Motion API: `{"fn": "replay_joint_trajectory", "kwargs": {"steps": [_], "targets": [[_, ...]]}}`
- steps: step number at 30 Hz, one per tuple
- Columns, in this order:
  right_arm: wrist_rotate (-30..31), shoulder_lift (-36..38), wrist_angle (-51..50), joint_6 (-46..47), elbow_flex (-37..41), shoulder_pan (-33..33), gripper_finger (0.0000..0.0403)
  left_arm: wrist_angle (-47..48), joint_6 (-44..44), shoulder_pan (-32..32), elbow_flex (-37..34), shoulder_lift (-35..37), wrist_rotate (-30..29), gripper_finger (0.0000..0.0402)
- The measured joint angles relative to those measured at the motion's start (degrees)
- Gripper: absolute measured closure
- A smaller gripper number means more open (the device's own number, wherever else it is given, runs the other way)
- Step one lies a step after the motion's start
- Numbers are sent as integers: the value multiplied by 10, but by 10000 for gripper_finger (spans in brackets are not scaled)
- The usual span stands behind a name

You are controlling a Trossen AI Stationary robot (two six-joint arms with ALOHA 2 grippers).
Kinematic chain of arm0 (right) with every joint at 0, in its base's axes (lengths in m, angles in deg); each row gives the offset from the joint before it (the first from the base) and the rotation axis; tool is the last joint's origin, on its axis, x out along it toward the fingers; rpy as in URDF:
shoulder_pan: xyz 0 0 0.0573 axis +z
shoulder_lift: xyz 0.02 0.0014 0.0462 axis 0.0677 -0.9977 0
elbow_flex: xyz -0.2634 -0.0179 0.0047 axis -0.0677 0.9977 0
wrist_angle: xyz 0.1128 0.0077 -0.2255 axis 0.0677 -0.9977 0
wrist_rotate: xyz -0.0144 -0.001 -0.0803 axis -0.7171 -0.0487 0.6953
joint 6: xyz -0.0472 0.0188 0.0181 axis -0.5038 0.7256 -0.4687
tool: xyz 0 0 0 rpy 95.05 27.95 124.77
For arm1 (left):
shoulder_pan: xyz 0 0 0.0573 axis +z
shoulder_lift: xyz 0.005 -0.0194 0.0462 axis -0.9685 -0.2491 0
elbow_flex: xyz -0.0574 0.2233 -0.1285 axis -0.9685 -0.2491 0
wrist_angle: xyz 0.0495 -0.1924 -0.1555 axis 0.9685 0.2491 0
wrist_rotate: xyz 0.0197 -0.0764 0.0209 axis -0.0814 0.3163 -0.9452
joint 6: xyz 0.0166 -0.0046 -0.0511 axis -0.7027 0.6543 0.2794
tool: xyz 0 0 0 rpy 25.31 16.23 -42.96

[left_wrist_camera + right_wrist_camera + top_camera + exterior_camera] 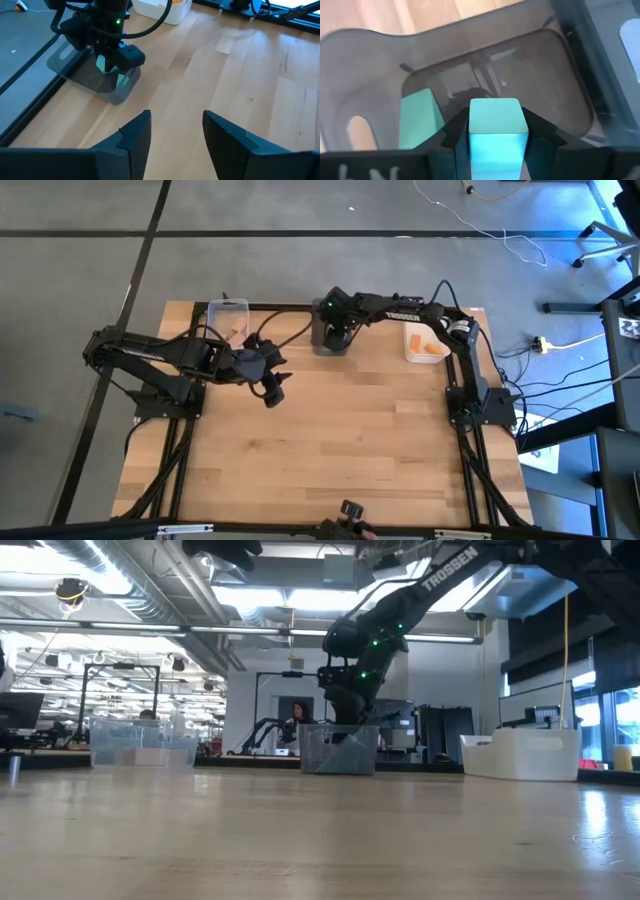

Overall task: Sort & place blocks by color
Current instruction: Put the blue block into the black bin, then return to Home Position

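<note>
My right gripper [495, 131] reaches down into the grey translucent bin [333, 338] at the far middle of the table, shut on a teal block [495, 114]. A second teal block [420, 119] lies on that bin's floor beside it. The left wrist view shows both the held teal block [102, 63] and the lying teal block [121, 80]. My left gripper [176, 125] hovers open over bare wood left of centre [272, 388]. Orange blocks [430, 347] lie in the white bin [409, 352]; tan blocks [236, 330] lie in the clear bin [228, 307]. My right gripper pinches the teal block by two opposite side faces [472, 131], one finger on each. The fingers come from above, pointing down into the grey bin. The block's free end [495, 107] sticks out past the fingertips, upright over the bin floor [530, 65].
Three bins stand in a row along the table's far edge: clear [140, 745], grey [340, 750] and white [520, 755]. The wooden tabletop [340, 450] stretches toward the near edge. Cables run off the far right corner [540, 345].
</note>
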Motion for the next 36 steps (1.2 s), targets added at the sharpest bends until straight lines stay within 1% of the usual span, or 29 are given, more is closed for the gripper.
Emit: {"fn": "replay_joint_trajectory", "kwargs": {"steps": [2,3,8,10,12,17,20,23,26,28,30,31,33,35,36], "targets": [[-4,0,1,1,0,0,267,0,3,0,0,0,0,232],[-4,0,1,1,0,0,259,0,4,0,0,0,0,232],[-5,0,1,2,0,0,184,0,4,0,0,0,0,232],[-5,0,-1,13,0,0,164,0,4,0,0,0,0,232],[-6,0,-2,28,0,0,154,0,4,0,0,0,0,232],[-15,29,-24,28,0,0,146,0,4,0,0,0,0,232],[-39,65,-28,16,0,1,145,2,4,0,0,2,-5,232],[-85,111,-34,13,0,1,145,7,1,0,1,10,-22,232],[-137,160,-44,4,-1,1,144,34,2,0,-1,27,-31,232],[-173,193,-58,-17,-1,2,144,28,2,0,2,37,-31,232],[-206,223,-75,-40,-1,7,144,57,-3,-1,-1,56,-26,232],[-221,240,-85,-54,-1,9,144,55,-6,-2,-1,59,-26,232],[-239,274,-103,-84,-1,20,144,62,-15,-1,1,80,-19,232],[-245,306,-119,-114,-2,37,144,92,-17,-3,-1,104,-15,232],[-246,323,-133,-128,-2,46,144,87,-20,-4,2,116,-15,232]]}}
